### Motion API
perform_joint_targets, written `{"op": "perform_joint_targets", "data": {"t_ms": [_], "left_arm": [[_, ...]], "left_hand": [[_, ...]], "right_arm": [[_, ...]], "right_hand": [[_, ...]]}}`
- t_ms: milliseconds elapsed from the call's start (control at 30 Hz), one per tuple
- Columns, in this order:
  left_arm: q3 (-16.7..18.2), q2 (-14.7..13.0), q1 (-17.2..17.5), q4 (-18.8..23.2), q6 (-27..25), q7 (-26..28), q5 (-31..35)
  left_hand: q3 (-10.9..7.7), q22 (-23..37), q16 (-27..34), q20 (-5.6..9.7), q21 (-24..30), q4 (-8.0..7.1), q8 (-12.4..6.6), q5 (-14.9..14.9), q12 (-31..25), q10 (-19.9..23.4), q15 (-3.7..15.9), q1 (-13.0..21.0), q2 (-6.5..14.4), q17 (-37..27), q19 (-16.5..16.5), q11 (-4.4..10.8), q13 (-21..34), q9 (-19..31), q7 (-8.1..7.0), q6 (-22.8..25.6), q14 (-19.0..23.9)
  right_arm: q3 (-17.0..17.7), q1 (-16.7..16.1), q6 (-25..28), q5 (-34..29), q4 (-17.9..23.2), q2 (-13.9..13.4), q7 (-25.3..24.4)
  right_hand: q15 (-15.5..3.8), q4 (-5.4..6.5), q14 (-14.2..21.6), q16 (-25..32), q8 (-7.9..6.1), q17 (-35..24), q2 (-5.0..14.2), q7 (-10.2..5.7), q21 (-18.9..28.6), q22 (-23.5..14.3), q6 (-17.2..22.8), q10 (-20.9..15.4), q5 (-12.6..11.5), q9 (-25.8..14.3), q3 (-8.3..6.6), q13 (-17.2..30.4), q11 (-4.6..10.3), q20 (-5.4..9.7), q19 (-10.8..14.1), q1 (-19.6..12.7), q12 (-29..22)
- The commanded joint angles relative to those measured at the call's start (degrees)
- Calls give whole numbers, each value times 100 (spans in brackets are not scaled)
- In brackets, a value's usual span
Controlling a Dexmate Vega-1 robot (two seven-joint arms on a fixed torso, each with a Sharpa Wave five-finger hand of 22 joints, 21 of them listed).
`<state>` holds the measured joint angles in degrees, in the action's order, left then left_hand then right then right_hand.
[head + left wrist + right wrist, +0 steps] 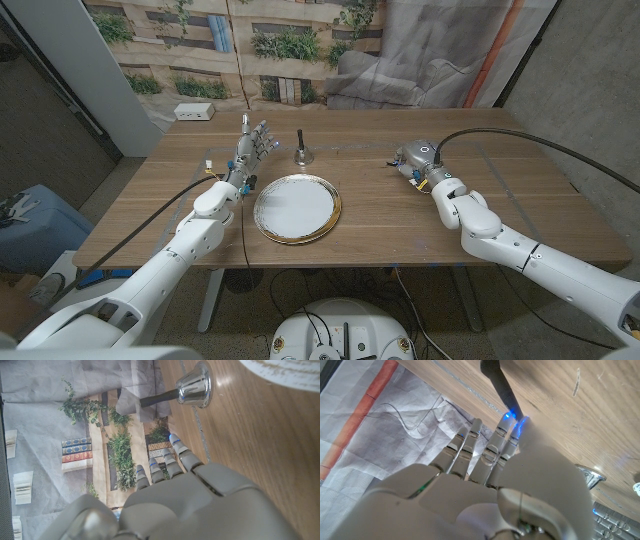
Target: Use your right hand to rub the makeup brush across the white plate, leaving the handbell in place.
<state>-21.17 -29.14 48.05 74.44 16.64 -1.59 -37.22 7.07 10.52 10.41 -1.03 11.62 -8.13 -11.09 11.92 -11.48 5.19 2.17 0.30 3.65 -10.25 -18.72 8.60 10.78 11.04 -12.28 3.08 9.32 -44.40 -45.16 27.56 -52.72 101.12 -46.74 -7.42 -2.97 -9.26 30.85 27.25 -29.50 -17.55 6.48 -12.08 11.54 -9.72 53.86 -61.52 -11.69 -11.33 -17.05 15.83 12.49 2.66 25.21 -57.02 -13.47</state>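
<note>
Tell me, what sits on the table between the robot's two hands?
In the head view, the white plate and, behind it, the handbell stand between the left hand and the right hand; otherwise bare wood.

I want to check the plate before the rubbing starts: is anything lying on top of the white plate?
Nothing lies on the white plate; its white surface is bare. The handbell stands on the table behind it, apart from its rim. What is beneath the plate is covered.

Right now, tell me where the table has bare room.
Free: the wood between the white plate and the right robot hand, and the wood left of the left arm. Crowded: left robot hand, handbell and plate sit close together.
</note>
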Motion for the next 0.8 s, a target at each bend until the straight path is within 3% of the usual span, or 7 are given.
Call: {"op": "perform_joint_targets", "data": {"t_ms": [33,533,800], "left_arm": [[-1,0,0,-2,1,0,0],[-1,0,-1,-3,2,-1,0],[-1,1,-1,-3,1,-1,0]], "left_hand": [[17,27,18,-4,36,-41,-21,44,-40,11,74,-1,92,-9,-31,41,16,14,-38,10,56],[17,27,19,-2,38,-41,-20,44,-41,12,73,-1,92,-9,-37,37,16,14,-38,10,58],[17,27,19,-6,39,-41,-20,44,-40,11,79,-1,91,-10,-38,41,16,13,-38,9,58]], "right_arm": [[-68,43,5,-98,-68,63,190],[-122,66,-55,-111,-122,66,304],[-312,174,-58,-458,-208,72,475]], "right_hand": [[-884,-8,51,-30,-50,-1,4,-35,-6,-23,56,-51,-37,-32,7,26,10,-5,29,-23,-1],[-876,-5,43,-36,-48,-2,-8,-36,-18,-23,62,-52,-39,-31,15,19,9,-2,1,-14,9],[-875,-6,27,-47,-46,1,-15,-37,-23,-23,64,-63,-40,-31,18,22,11,1,-15,-13,7]]}}
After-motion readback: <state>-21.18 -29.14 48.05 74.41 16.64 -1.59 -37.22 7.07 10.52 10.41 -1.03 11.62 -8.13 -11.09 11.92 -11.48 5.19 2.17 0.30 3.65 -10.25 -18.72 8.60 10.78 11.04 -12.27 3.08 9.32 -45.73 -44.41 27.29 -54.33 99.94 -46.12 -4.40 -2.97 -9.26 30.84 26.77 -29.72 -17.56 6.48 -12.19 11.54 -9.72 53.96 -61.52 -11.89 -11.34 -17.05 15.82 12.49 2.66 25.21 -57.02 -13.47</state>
